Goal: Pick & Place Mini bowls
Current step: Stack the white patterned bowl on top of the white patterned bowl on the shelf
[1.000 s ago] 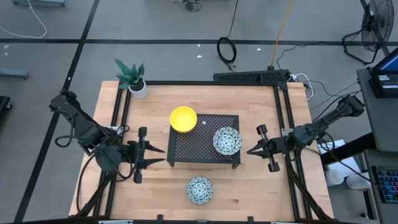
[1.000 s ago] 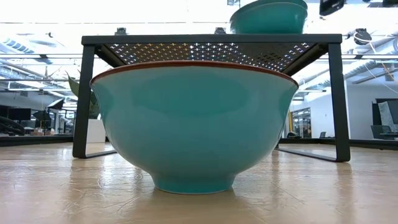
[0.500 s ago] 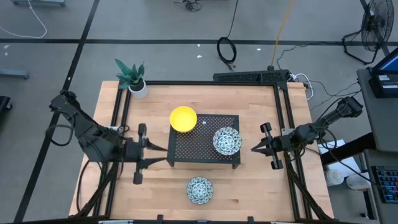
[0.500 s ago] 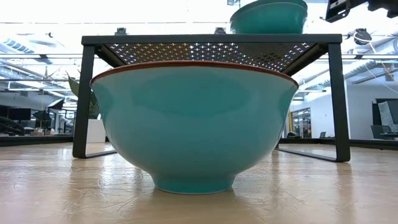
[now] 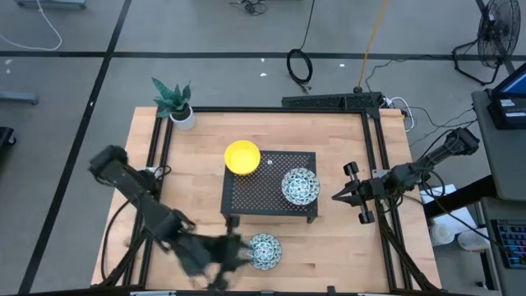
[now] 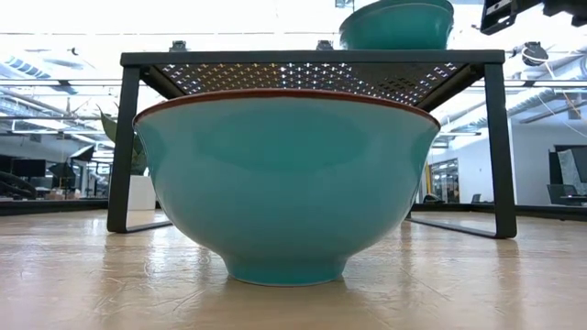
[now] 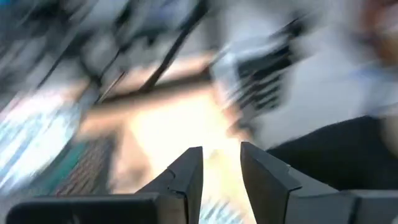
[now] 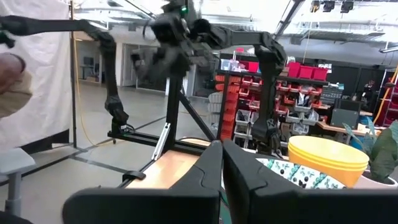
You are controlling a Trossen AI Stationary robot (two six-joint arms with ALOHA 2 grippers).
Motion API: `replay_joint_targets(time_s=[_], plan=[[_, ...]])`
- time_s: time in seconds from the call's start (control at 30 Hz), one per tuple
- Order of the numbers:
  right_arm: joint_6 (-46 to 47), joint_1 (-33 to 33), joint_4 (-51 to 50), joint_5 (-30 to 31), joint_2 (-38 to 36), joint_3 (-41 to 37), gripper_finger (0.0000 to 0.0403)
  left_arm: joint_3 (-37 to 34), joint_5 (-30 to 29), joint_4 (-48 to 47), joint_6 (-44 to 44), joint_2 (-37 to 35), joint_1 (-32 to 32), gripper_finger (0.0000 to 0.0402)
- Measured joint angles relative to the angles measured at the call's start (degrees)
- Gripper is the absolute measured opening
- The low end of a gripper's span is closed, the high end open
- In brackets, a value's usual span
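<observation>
A patterned mini bowl (image 5: 264, 251) (image 6: 286, 183) stands by its foot on the table near the front edge; from the side its outer wall is teal. A second patterned bowl (image 5: 300, 186) (image 6: 396, 25) and a yellow bowl (image 5: 242, 156) (image 8: 329, 155) sit on a black perforated rack (image 5: 255, 197). My left gripper (image 5: 234, 252) (image 7: 221, 168) is blurred, high over the table just left of the near bowl, open with nothing between its fingers. My right gripper (image 5: 335, 196) (image 8: 222, 163) hangs shut off the rack's right side, holding nothing.
A potted green plant (image 5: 177, 105) stands at the table's far left corner. Black frame rails (image 5: 374, 156) run along the table's left, far and right sides. Bare wood lies in front of the rack on both sides of the near bowl.
My left gripper has swung from beside the rack's left end toward the table's near edge and down, ending high over the table next to the near patterned bowl, most of the way in the last half second. My right gripper has drawn back a little toward the right edge. The bowls have kept still.
</observation>
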Motion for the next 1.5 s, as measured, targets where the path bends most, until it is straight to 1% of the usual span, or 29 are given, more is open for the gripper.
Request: replay_joint_targets(time_s=[0.03, 0.07, 0.1, 0.13, 0.17, 0.23, 0.3, 0.43, 0.5, 0.53, 0.63, 0.77, 0.97, 1.17, 1.27, 1.37, 1.5], plan=[[0.35, 0.0, 0.06, -0.02, 0.0, 0.0, 0.0, 3.56, -3.48, -7.13, -5.46, 2.38, 0.29, 0.0113], [0.85, 0.0, 0.04, 0.0, 0.0, 0.0, 0.0, 6.86, -5.09, -13.51, -11.67, 5.11, 0.99, 0.0114], [1.19, -0.02, 0.02, -0.06, 0.0, 0.0, 0.0, 9.71, -4.94, -18.71, -17.81, 7.9, 1.83, 0.0116], [1.25, -0.02, 0.03, -0.19, 0.0, 0.0, 0.0, 12.08, -3.53, -23.41, -23.33, 10.38, 2.51, 0.012], [1.34, -0.01, -0.02, -0.22, -0.01, 0.0, 0.0, 13.93, -1.21, -27.32, -28.08, 12.43, 3.06, 0.0126], [2.58, 0.0, -0.17, -0.23, 0.0, 0.0, 0.0, 16.45, 3.97, -29.67, -34.92, 15.63, 4.2, 0.0143], [3.49, 0.0, -0.22, -0.23, 0.02, 0.0, 0.0, 16.77, 9.43, -29.89, -39.92, 17.78, 4.7, 0.0164], [3.99, 0.0, 0.06, -0.24, 0.0, 0.0, 0.0, 16.55, 22.47, -33.71, -51.15, 21.84, 6.71, 0.0205], [3.76, 0.0, 0.51, -0.24, -0.02, 0.0, 0.0, 16.56, 27.42, -36.49, -58.0, 22.54, 7.96, 0.0219], [3.49, 0.0, 0.95, -0.23, 0.0, 0.0, 0.0, 16.61, 28.63, -37.79, -60.66, 22.84, 8.44, 0.0223], [1.58, 0.0, 3.49, -0.22, -0.02, 0.0, 0.0, 16.54, 28.24, -40.76, -66.56, 24.14, 8.96, 0.0227], [-1.02, 0.0, 7.63, -0.24, -0.02, 0.0, 0.0, 16.54, 22.18, -40.56, -72.5, 23.91, 9.06, 0.0228], [-3.86, 0.0, 12.82, -0.26, -0.02, 0.0, 0.0, 16.52, 18.96, -40.75, -79.95, 24.08, 8.86, 0.0228], [-7.49, 0.0, 17.23, -0.41, -0.02, 0.0, 0.0, 13.29, 18.72, -40.78, -85.8, 24.06, 8.36, 0.0228], [-8.15, 0.0, 17.92, -0.41, -0.02, 0.0, 0.0, 11.17, 20.25, -40.55, -87.98, 23.99, 8.3, 0.0227], [-8.18, 0.0, 17.9, -0.38, -0.02, 0.0, 0.0, 9.04, 20.96, -39.5, -88.62, 24.02, 8.25, 0.0227], [-7.94, 0.0, 17.83, -0.37, 0.0, 0.0, 0.0, 7.0, 21.57, -34.95, -88.02, 24.02, 8.28, 0.0227]])
